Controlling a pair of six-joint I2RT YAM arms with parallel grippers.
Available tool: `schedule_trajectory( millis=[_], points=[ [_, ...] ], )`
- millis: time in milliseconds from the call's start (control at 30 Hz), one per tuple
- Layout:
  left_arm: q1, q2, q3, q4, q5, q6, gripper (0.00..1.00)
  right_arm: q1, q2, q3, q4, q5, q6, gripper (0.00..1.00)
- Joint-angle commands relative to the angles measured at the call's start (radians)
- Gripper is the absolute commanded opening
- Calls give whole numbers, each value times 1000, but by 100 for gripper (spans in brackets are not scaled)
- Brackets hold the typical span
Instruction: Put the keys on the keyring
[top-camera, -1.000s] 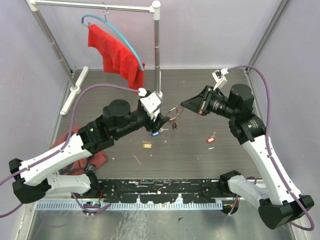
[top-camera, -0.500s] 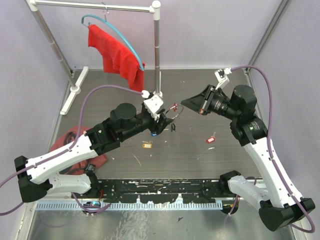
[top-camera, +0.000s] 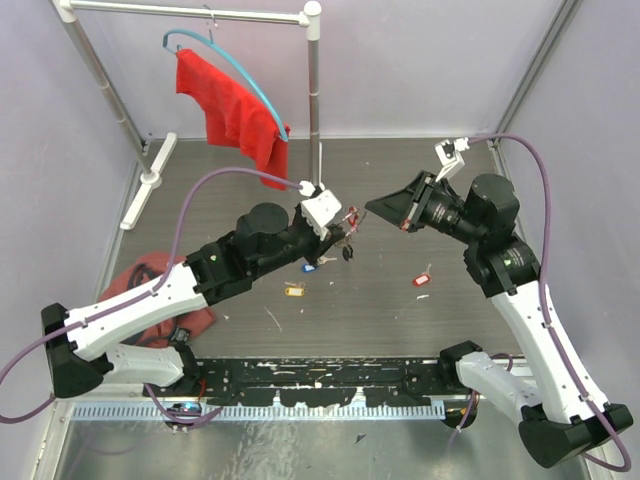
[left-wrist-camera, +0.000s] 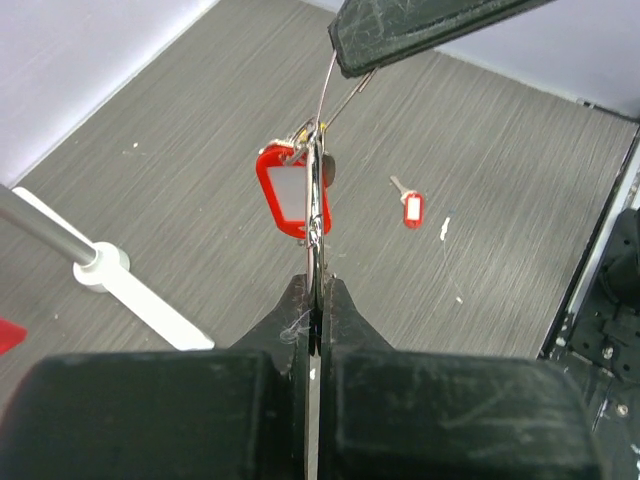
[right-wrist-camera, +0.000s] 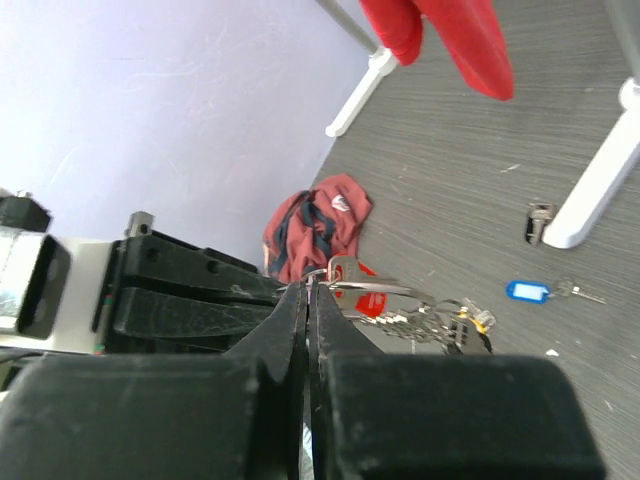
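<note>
Currently threading: left end effector (left-wrist-camera: 314, 300) pinching keyring with red-tag key (left-wrist-camera: 289, 192) on it, right end effector (right-wrist-camera: 308, 290) pinching keyring (left-wrist-camera: 324, 92); next, slide key along wire.

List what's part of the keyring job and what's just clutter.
Job: keyring, hanging red-tag key, loose red-tag key, blue-tag key, yellow-tag key.
Clutter: red cloth, rack, clothes heap.

Pale lilac walls (top-camera: 420, 60) enclose a dark grey wood-grain table (top-camera: 400, 320), where a white rail (top-camera: 190, 12) carries a red cloth (top-camera: 225, 105).
</note>
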Motion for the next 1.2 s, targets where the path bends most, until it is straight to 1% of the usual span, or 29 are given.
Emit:
schedule_trajectory(
  millis=[0, 33, 100, 133, 200, 300, 367, 467, 633, 767, 833, 933, 1067, 1167],
  points=[
    [-4, 5, 93, -98, -18, 35, 0, 2, -33, 35, -51, 117, -70, 1],
    [-3, 6, 108, -128, -19, 39, 0, 1, -35, 40, -79, 155, -92, 2],
    [-4, 0, 127, -171, -14, 42, 0, 1, -34, 49, -125, 205, -121, 21],
    [-3, -5, 133, -185, -10, 40, 0, 2, -31, 54, -145, 227, -134, 28],
    [-3, -10, 145, -215, -6, 36, 0, 2, -31, 65, -184, 272, -164, 36],
    [-4, -11, 167, -255, -7, 31, 0, 2, -44, 80, -227, 365, -203, 42],
    [-3, -12, 179, -275, -8, 29, 0, 1, -50, 87, -241, 397, -239, 45],
    [-2, -18, 188, -282, -15, 22, 0, 1, -65, 71, -211, 345, -295, 49],
    [0, -23, 219, -298, -19, 9, 0, 1, -72, 55, -170, 171, -405, 51],
    [4, -23, 255, -336, 38, 38, 0, 1, -79, 48, -134, -21, -528, 51],
    [4, -17, 281, -369, 80, 53, 0, 2, -87, 41, -106, -93, -576, 51],
    [4, -1, 329, -410, 138, 62, 0, 1, -107, 13, -50, -114, -610, 55],
    [4, -9, 335, -387, 145, 37, 0, 2, -135, -31, 49, -116, -558, 56],
    [4, -15, 334, -380, 182, 47, 0, 1, -167, -61, 90, -94, -538, 55]
  ],
)
